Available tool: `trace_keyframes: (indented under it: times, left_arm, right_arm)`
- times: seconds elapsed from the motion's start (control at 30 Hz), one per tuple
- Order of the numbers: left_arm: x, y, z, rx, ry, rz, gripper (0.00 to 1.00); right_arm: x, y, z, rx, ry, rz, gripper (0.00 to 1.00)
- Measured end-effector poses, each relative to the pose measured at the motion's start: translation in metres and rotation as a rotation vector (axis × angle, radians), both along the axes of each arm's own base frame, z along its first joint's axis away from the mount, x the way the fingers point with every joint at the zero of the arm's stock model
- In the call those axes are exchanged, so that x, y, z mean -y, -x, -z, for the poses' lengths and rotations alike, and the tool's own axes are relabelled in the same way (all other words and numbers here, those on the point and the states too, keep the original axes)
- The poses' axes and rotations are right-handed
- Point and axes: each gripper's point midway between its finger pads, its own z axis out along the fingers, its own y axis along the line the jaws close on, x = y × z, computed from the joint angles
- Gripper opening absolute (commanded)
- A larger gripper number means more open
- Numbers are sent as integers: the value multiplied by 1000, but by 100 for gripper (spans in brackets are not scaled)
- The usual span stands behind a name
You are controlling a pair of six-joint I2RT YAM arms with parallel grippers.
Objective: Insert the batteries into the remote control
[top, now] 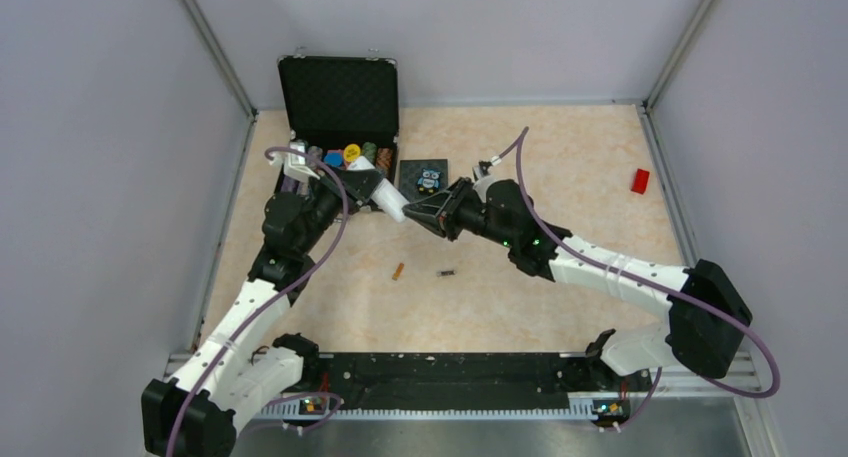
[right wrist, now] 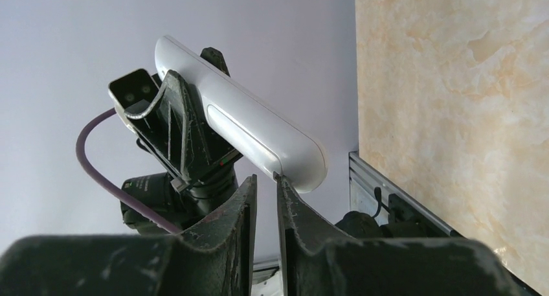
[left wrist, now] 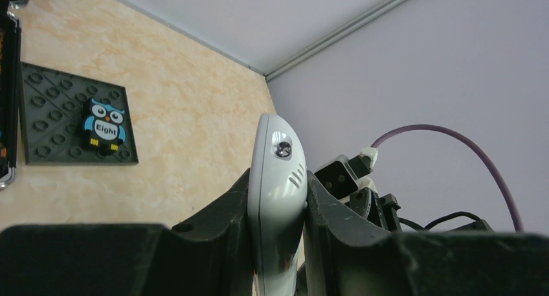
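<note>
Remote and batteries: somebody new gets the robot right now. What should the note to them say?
Left claw: shut on the remote, held up off the table.
Right claw: nearly closed, tips at the remote's end; whether it grips anything cannot be told.
Batteries: orange one and dark one lie apart on the table, in front of the arms, untouched.
Done: remote picked up.
Left: pick up and load both batteries; the battery slot is not in view.
</note>
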Motion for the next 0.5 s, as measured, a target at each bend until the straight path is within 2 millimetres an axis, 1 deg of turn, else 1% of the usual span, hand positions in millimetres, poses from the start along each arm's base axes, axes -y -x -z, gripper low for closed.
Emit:
trace_keyframes:
  times: [0.13, 0.2, 0.5]
  left_arm:
    - [0, 0, 5, -33, 22, 0, 0]
    - [0, 0, 5, -44, 34, 1, 0]
    - [-2, 2, -2, -60, 96, -5, 0]
  right_arm:
    - [1, 1, 2, 7, -48, 2, 18]
    - [1, 2, -1, 16, -74, 2, 18]
    - [2, 3, -14, 91, -140, -3, 18]
